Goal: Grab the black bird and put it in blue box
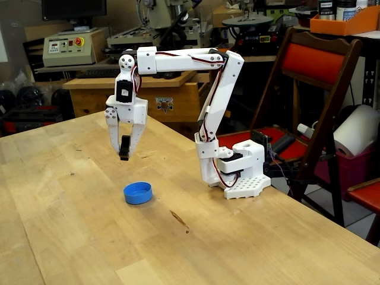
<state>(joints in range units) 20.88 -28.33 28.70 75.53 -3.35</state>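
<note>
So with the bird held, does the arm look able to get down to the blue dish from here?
Probably yes: the gripper holds the black bird above the blue box, with nothing between them.

One black bird (124, 149), one blue box (138, 193), one white arm with one gripper (124, 155), one wooden table (71, 237), two red chairs, one paper roll (356, 130).
</note>
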